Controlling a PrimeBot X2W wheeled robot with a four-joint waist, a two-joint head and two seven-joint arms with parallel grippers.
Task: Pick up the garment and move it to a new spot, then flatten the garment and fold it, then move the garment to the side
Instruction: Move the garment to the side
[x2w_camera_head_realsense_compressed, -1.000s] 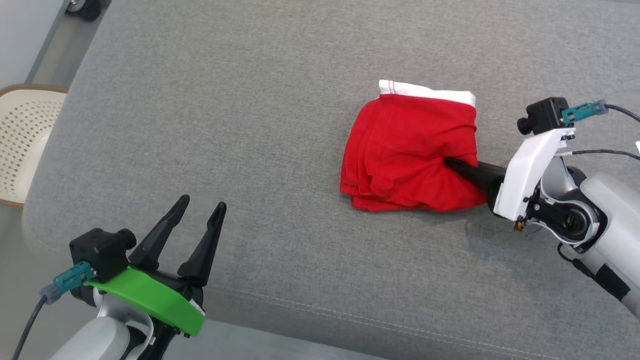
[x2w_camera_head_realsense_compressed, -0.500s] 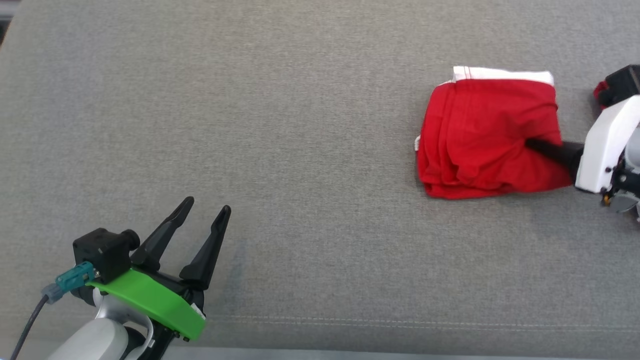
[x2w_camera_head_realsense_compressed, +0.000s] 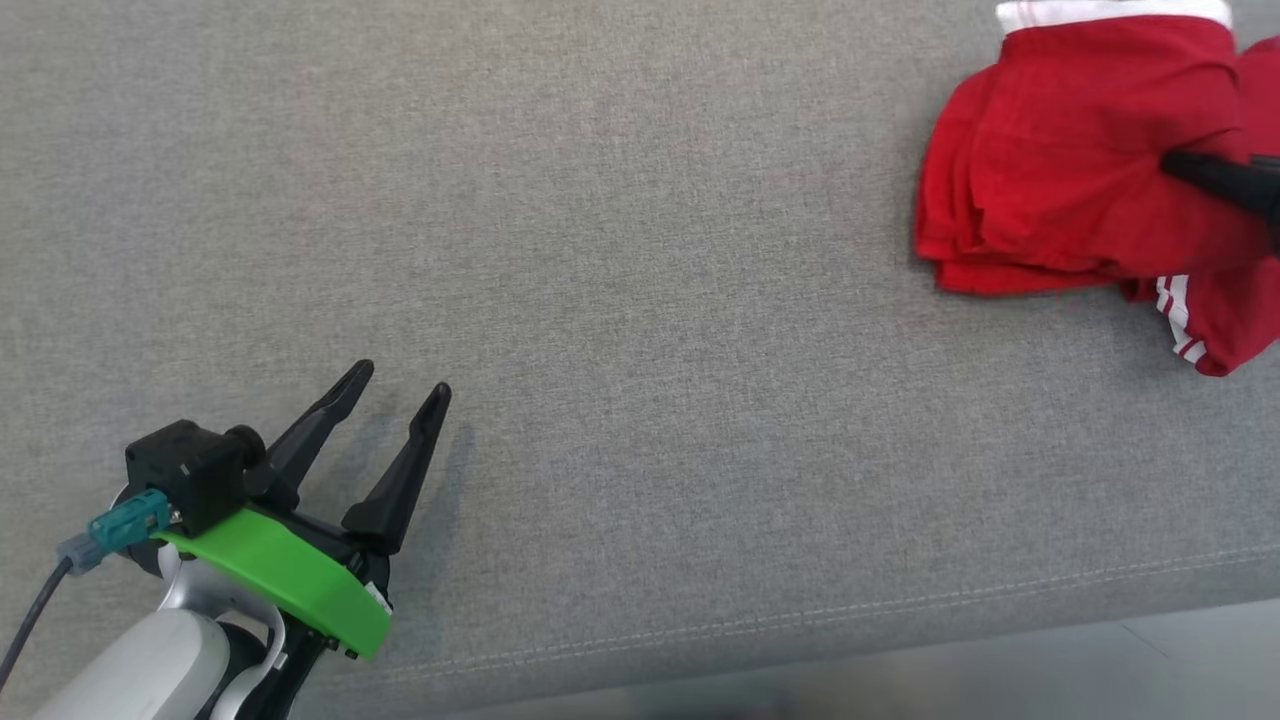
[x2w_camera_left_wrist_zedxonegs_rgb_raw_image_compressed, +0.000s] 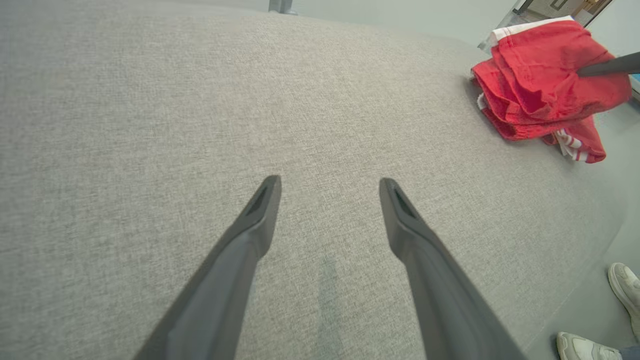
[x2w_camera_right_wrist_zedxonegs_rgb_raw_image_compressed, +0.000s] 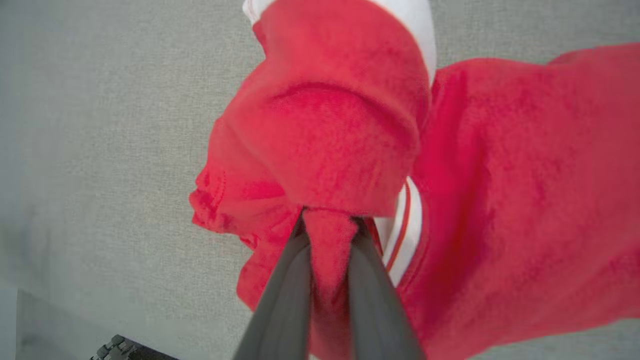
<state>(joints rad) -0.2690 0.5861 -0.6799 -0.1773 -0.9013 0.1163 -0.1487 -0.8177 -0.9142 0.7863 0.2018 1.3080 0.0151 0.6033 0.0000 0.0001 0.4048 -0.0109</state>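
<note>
Garment (x2w_camera_head_realsense_compressed: 1060, 160): red cloth with a white band along its far edge, at the far right of the padded surface (x2w_camera_head_realsense_compressed: 640, 250), partly cut off by the frame in the head view. We see stacked layers along its left edge and a loose flap with white stripes at its near right corner.

Right gripper (x2w_camera_head_realsense_compressed: 1170, 162): from the head we get one dark finger lying across the red cloth, and from there we cannot tell how it grips. The right wrist view settles it. There the gripper (x2w_camera_right_wrist_zedxonegs_rgb_raw_image_compressed: 330, 222) has both fingers (x2w_camera_right_wrist_zedxonegs_rgb_raw_image_compressed: 290, 280) clenched on a bunched fold of the garment (x2w_camera_right_wrist_zedxonegs_rgb_raw_image_compressed: 340, 125), cloth squeezed between them. A broad red panel spreads to the right, with a strip of white and red trim in the gap.

The left wrist view gives the garment (x2w_camera_left_wrist_zedxonegs_rgb_raw_image_compressed: 540, 85) from the side: the top layer is pulled up toward the dark finger, the lower layers are on the surface, and the striped flap droops near the edge. It also shows a person's shoes (x2w_camera_left_wrist_zedxonegs_rgb_raw_image_compressed: 625, 285) on the floor (x2w_camera_left_wrist_zedxonegs_rgb_raw_image_compressed: 615, 165).

Left gripper (x2w_camera_head_realsense_compressed: 402, 380): near left, well apart from the garment, fingers spread and holding nothing, over bare fabric. Its own view shows the same, gripper (x2w_camera_left_wrist_zedxonegs_rgb_raw_image_compressed: 330, 181) wide.
</note>
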